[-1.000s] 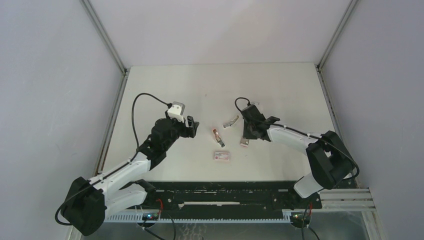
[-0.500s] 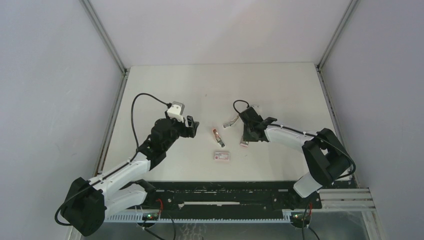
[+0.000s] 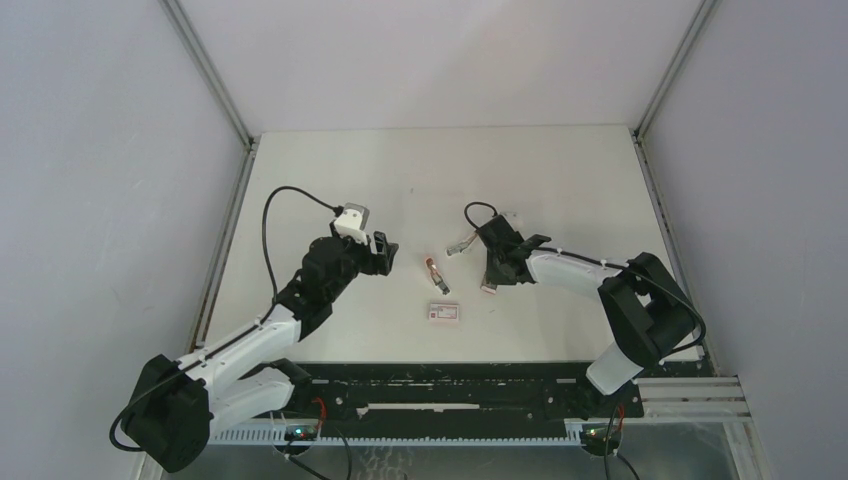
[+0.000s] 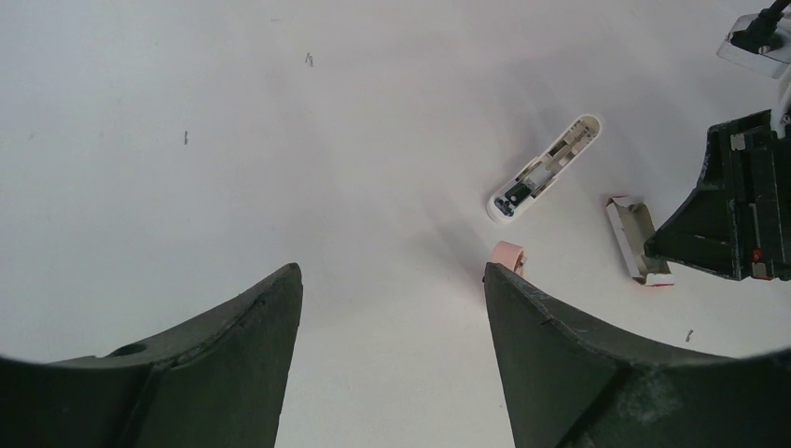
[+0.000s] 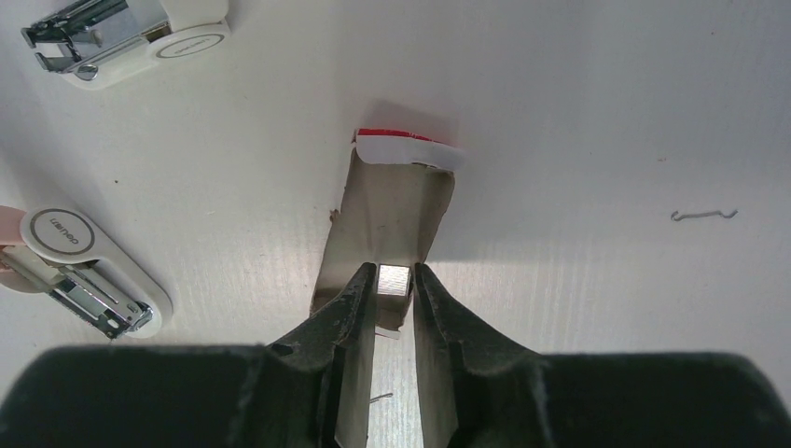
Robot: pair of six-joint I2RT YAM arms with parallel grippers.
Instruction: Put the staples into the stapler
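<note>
Sitting at the near end of an opened cardboard sleeve (image 5: 392, 210) with a red flap, the staples (image 5: 394, 277) are a small grey block between the tips of the right gripper (image 5: 395, 282), which is not yet closed on them. They are not yet lifted out. One stapler (image 5: 121, 33) and a second stapler (image 5: 84, 271) lie apart from the sleeve, metal parts exposed. The left gripper (image 4: 392, 271) hangs wide open, holding nothing. In my judgement only the pickup is begun; carrying, seating and closing remain.

Left tool (image 4: 392, 276) hangs wide open; right tool (image 5: 394, 272) reaches forward, jaws pinched narrow.
</note>
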